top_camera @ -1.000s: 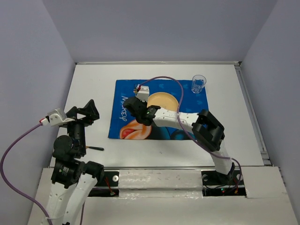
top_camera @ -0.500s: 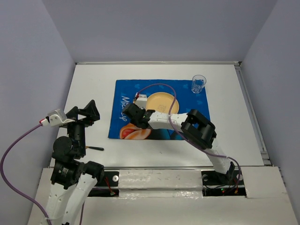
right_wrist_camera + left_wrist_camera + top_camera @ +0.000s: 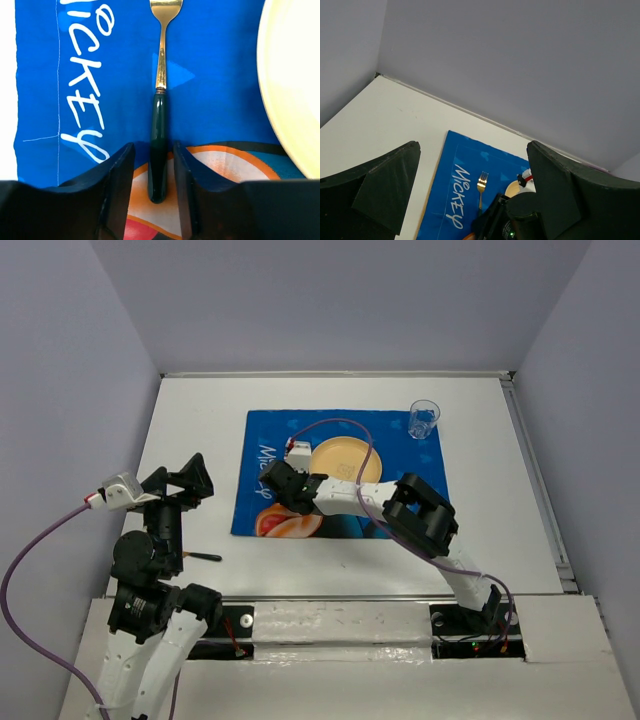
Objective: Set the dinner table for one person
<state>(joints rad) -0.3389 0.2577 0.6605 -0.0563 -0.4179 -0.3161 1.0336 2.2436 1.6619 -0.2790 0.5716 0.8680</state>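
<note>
right tool [image 3: 152,150] | jaws apart astride fork [image 3: 161,65] handle | tines cut off

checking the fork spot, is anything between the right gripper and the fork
Nothing visible. The fork lies with its dark handle directly between the right gripper's parted fingers, flat on the blue placemat, with the plate off to one side.

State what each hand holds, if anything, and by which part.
Nothing. The right hand stands open astride the fork, at its handle, not gripping it; the left hand is open, empty.
</note>
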